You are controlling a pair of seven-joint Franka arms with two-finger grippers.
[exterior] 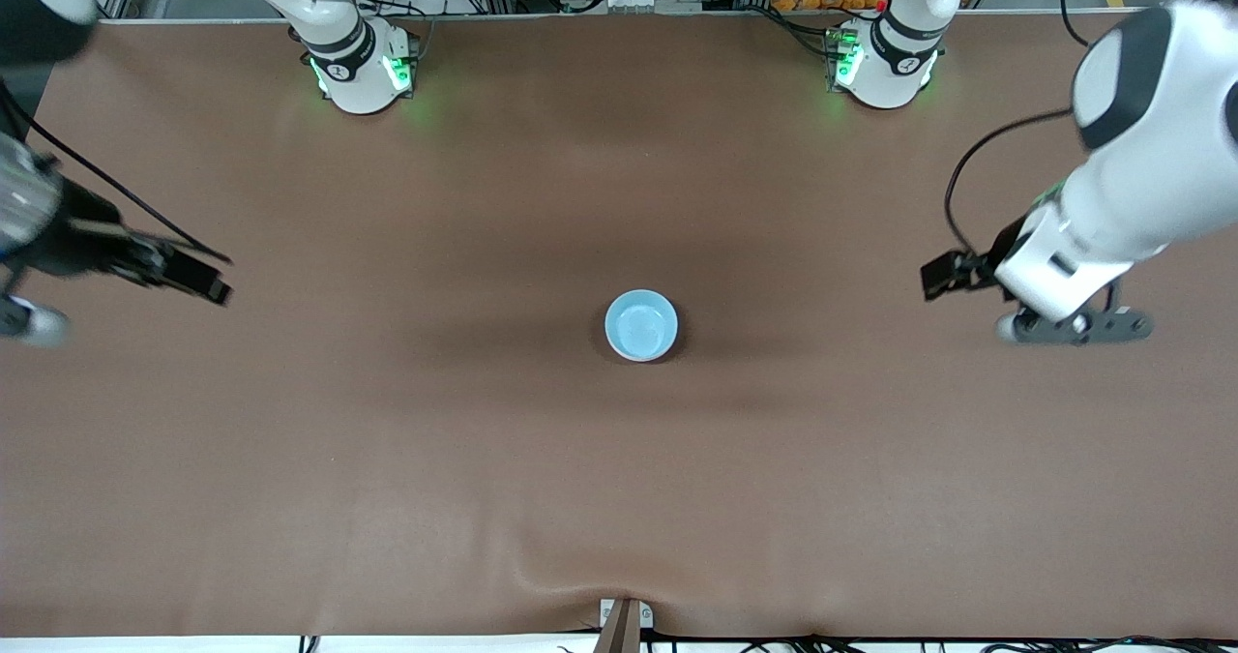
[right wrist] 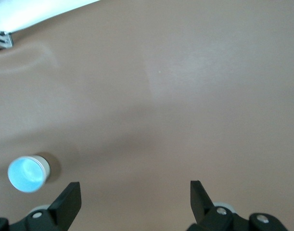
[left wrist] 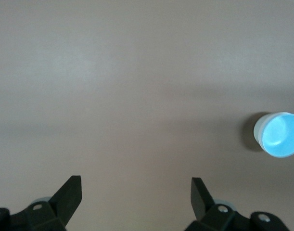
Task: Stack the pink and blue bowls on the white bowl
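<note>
With the left tool (left wrist: 136,192) and right tool (right wrist: 135,192) being held open, empty and well apart from the blue bowl (exterior: 641,325) on the bench (exterior: 619,479), no disturbance is being risked unless the stack is being nudged during a fresh approach.

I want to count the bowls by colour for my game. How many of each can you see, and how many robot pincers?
Blue bowls: 1, the blue bowl mid-table; anything else stacked under it is hidden.
Pink bowls: 0 visible.
White bowls: 1, its side showing under the blue bowl.
Pincers: 2, the left pincer and the right pincer, both open and empty.
Total: 4
</note>
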